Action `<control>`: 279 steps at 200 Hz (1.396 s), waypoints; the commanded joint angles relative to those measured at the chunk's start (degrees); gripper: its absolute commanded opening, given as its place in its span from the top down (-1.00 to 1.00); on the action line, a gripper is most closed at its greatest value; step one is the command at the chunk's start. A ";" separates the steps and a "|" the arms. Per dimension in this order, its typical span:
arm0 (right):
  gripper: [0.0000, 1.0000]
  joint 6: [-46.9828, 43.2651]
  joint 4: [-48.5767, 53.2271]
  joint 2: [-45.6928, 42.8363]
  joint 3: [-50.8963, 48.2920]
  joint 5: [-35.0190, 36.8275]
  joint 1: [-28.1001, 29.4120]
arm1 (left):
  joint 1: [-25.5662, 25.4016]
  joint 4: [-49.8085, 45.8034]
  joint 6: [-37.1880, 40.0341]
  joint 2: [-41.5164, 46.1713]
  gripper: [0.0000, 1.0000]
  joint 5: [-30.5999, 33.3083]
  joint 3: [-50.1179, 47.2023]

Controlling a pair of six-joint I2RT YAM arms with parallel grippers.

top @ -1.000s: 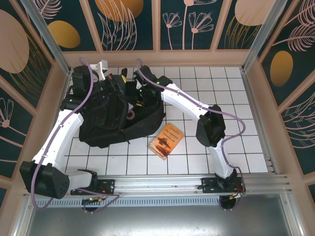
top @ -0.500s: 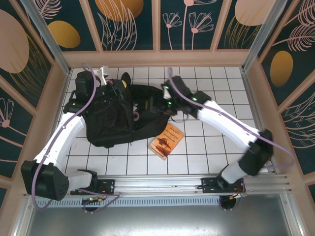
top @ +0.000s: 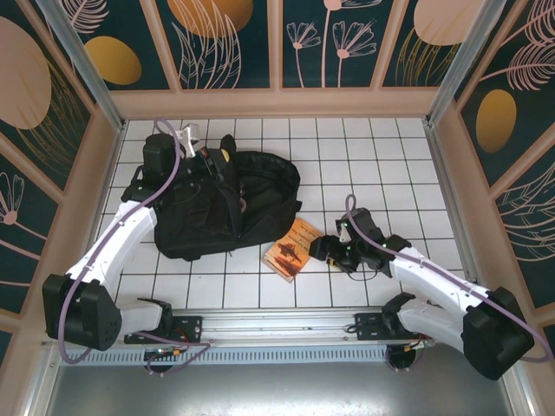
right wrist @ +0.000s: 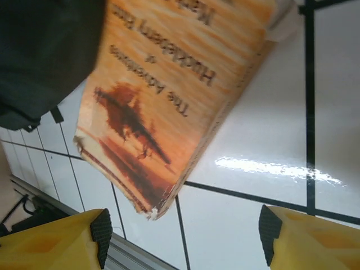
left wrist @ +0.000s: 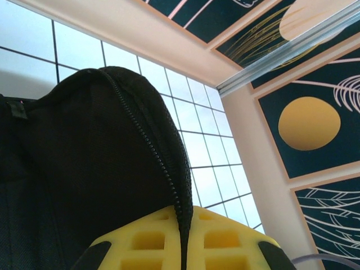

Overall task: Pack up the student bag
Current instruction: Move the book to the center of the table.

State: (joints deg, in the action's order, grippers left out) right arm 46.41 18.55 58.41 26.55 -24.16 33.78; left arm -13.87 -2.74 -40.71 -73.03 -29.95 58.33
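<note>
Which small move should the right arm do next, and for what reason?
Probably ease the right gripper toward the orange book until its open jaws straddle the book's edge, then close. The book lies on the tiles beside the student bag, not yet packed, and the left gripper is shut on the bag's zipper edge, seemingly holding it open.
</note>
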 commanded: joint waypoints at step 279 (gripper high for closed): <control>-0.43 13.47 -43.09 25.70 8.24 -11.34 -0.79 | -1.40 4.85 -0.14 -0.70 1.00 -2.27 -5.24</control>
State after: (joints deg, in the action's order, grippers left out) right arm 58.92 -14.11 86.85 32.42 -32.88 30.52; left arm -14.37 0.03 -40.21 -73.30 -30.00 53.98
